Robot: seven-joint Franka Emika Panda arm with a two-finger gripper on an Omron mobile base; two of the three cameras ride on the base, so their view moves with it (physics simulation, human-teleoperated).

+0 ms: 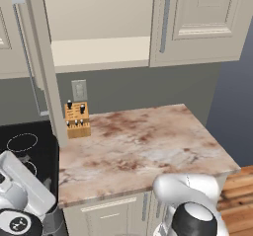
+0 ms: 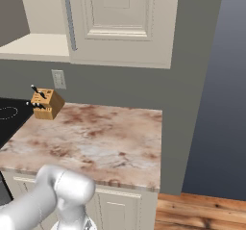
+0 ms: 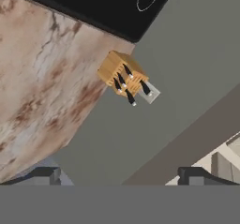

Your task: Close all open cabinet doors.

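Ahead of the gripper (image 3: 119,175), whose two dark fingertips stand wide apart with nothing between them, a knife block (image 3: 123,76) sits at the marble counter's (image 3: 42,73) back edge against the grey wall. Beyond it lies the black cooktop (image 3: 101,3). Above, one open cabinet door (image 1: 43,62) stands edge-on beside a bare shelf; the closed cabinet door (image 1: 200,20) hangs alongside.

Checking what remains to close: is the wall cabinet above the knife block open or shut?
Open. The left cabinet door swings out edge-on, exposing the bare shelf; the right door is shut.
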